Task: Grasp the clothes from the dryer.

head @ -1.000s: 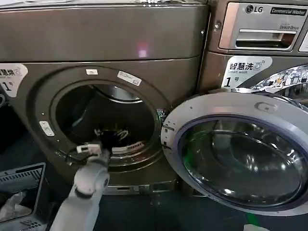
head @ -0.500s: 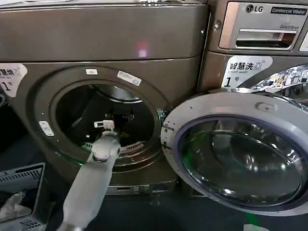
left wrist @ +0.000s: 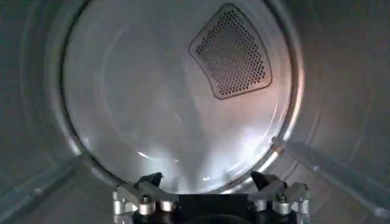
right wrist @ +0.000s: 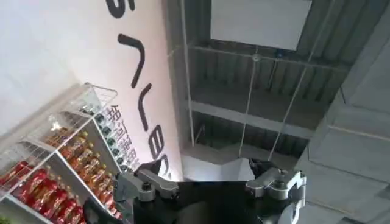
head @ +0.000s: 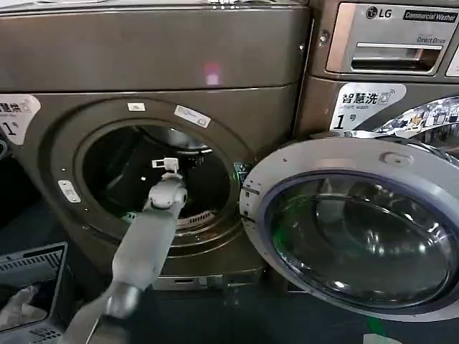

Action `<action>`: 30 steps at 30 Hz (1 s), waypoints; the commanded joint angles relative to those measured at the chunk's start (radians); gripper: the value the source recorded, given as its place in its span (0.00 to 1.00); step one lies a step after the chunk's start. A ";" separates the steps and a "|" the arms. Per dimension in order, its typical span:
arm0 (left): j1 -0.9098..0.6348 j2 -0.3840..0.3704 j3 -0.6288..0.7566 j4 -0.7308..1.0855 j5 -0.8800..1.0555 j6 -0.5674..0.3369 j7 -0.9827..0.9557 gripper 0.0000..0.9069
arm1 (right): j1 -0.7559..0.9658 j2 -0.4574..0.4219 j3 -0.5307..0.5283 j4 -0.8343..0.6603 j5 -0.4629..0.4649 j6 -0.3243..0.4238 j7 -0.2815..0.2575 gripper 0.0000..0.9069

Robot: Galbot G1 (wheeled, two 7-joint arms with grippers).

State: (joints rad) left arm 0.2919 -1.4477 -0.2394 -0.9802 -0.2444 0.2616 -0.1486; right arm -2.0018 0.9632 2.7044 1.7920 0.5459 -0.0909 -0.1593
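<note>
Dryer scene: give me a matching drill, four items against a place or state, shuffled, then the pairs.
Items:
1 left tool
2 right tool
3 dryer door
4 perforated vent panel

States:
A swung open, right of the port
B on the drum's back wall
C open, inside the dryer drum
D open, aimed at ceiling and a drinks rack

Pairs: 1-C, 2-D, 3-A, 4-B
</note>
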 commanded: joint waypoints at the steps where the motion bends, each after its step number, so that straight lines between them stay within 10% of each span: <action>1: -0.139 -0.024 0.007 0.307 0.031 -0.050 0.064 1.00 | 0.005 -0.002 -0.003 -0.001 0.001 0.001 -0.001 1.00; 14: -0.240 0.043 0.175 0.367 0.198 0.097 0.453 1.00 | 0.011 -0.005 -0.009 -0.002 0.005 0.003 -0.006 1.00; 30: -0.339 0.092 0.420 0.515 0.475 -0.187 0.947 1.00 | 0.006 0.003 -0.004 -0.001 0.004 0.005 -0.008 1.00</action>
State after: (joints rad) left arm 0.0142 -1.3725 0.0515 -0.5635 0.0674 0.2140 0.4830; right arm -1.9959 0.9658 2.7003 1.7911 0.5502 -0.0863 -0.1672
